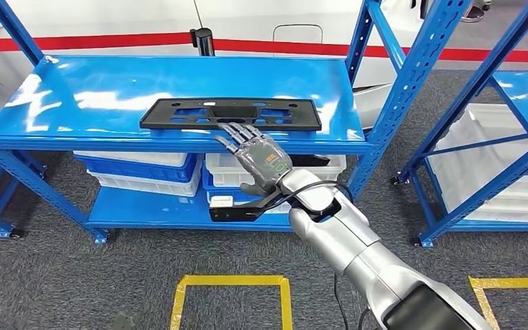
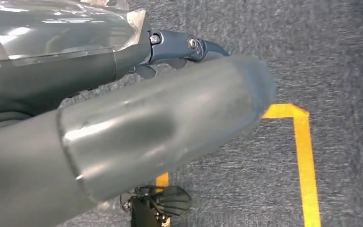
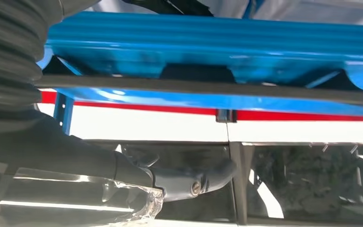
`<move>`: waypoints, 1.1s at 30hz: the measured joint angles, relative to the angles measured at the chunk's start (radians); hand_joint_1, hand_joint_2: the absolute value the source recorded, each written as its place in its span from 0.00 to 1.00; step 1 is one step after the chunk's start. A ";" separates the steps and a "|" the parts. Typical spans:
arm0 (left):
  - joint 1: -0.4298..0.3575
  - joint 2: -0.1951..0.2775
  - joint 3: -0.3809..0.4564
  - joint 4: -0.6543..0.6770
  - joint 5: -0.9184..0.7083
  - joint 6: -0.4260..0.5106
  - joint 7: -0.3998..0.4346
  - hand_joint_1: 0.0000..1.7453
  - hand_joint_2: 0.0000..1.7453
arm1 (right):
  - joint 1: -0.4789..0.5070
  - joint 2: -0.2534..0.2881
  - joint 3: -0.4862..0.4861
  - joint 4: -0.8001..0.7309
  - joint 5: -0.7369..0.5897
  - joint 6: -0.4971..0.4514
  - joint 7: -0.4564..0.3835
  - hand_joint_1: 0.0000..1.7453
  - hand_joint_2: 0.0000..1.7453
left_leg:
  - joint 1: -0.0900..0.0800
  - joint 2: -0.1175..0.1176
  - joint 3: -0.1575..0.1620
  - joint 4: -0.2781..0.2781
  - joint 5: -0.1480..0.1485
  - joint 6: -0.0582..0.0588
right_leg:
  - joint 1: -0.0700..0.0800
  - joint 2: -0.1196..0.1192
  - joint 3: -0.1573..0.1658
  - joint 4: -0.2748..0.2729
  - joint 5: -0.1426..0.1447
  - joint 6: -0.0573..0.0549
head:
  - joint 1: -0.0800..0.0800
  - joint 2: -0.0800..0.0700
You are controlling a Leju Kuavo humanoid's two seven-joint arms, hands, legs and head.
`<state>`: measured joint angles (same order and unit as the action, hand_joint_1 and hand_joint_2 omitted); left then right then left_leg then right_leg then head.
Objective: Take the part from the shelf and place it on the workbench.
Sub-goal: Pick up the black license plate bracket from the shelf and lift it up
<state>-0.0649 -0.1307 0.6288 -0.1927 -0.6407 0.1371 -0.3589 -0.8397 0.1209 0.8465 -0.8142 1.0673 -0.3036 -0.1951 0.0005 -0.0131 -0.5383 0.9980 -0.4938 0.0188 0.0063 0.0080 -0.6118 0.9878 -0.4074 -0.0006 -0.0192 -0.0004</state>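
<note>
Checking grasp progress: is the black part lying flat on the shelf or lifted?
Flat: the black part rests on the shelf; right hand not gripping it.

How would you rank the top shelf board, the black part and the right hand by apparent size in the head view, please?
1. Top shelf board, clearly largest.
2. Black part.
3. Right hand, smallest, though it is nearer the camera, so its look may mislead.
</note>
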 joint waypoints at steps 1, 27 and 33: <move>-0.001 -0.001 0.000 0.000 0.000 0.006 0.004 0.00 0.00 | -0.003 0.007 0.002 0.006 0.001 0.000 0.003 0.00 1.00 | 0.001 0.002 -0.002 0.010 -0.008 -0.005 | -0.006 0.000 0.007 -0.007 -0.001 -0.007 | 0.000 0.000; -0.007 0.005 0.012 0.000 -0.021 -0.013 0.002 0.00 0.00 | -0.074 0.078 0.033 0.277 0.046 -0.002 0.106 0.00 1.00 | 0.014 -0.002 -0.012 0.011 0.012 0.000 | -0.007 -0.001 -0.037 0.048 -0.006 0.037 | 0.001 0.000; -0.009 0.004 0.012 -0.001 -0.029 -0.018 0.002 0.00 0.00 | -0.094 0.077 0.028 0.326 0.054 -0.004 0.140 0.00 1.00 | 0.014 0.002 0.011 -0.004 0.007 -0.010 | -0.009 0.002 -0.001 -0.001 0.011 0.010 | 0.000 0.000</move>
<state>-0.0740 -0.1272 0.6405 -0.1933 -0.6696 0.1191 -0.3566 -0.9342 0.1976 0.8741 -0.4887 1.1214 -0.3071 -0.0549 0.0148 -0.0114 -0.5271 0.9935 -0.4867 0.0091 -0.0025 0.0095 -0.6123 0.9865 -0.3965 0.0095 -0.0193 -0.0004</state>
